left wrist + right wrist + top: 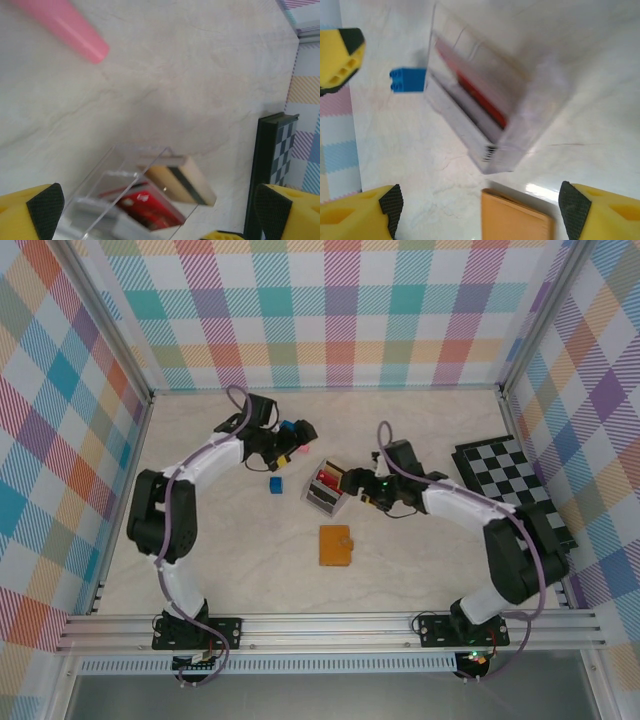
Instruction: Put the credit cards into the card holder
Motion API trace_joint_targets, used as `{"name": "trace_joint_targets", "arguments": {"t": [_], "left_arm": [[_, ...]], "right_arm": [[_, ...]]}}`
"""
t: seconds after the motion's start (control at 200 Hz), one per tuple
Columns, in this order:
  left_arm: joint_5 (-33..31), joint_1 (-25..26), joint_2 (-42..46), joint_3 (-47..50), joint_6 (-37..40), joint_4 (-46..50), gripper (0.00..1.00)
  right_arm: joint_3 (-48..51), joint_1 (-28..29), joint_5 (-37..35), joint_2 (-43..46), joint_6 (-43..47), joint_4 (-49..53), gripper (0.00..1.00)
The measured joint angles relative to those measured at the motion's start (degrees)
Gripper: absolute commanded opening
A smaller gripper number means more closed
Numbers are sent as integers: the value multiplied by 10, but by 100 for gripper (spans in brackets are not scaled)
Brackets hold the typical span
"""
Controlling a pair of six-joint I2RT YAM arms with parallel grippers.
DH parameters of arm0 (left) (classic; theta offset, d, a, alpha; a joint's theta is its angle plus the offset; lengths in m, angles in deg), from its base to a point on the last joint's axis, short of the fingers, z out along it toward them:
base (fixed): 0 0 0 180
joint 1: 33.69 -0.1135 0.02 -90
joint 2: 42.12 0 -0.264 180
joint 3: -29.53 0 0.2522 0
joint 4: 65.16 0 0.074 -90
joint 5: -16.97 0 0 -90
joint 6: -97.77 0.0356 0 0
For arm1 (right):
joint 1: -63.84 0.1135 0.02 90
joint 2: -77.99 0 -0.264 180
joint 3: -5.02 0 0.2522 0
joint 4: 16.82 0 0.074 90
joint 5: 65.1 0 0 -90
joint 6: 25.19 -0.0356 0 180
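From above, the left arm curls up the left side and bends inward, the left gripper (292, 445) beyond a blue cube (276, 483), while the right gripper (352, 487) reaches in low beside the clear stand (322, 500) holding the credit cards (325, 480). The card holder (336, 545) lies flat nearer the bases. Left wrist: fingers (45, 210) spread wide, empty, above the stand. Right wrist: pads (575, 205) wide apart too, gripping nothing, with stand and cards ahead.

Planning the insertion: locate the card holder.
Top view: the card holder lies mid-table between the arms, just nearer their bases than the clear card stand.
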Motion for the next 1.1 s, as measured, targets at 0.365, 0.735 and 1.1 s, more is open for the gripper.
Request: {"name": "trace_joint_targets", "arguments": {"t": [0.365,0.735,1.1], "left_arm": [[83,5,-131,-92,-6,-22,100],[154,51,-185,-153,-10,-18,99],[178,117,-244,-276,-17,13,99]], "right_arm": [[80,-34,-59,106,0,68,88],[89,-39,-160,168,-2,147,88],[115,-40,-233,250,3,183,86]]}}
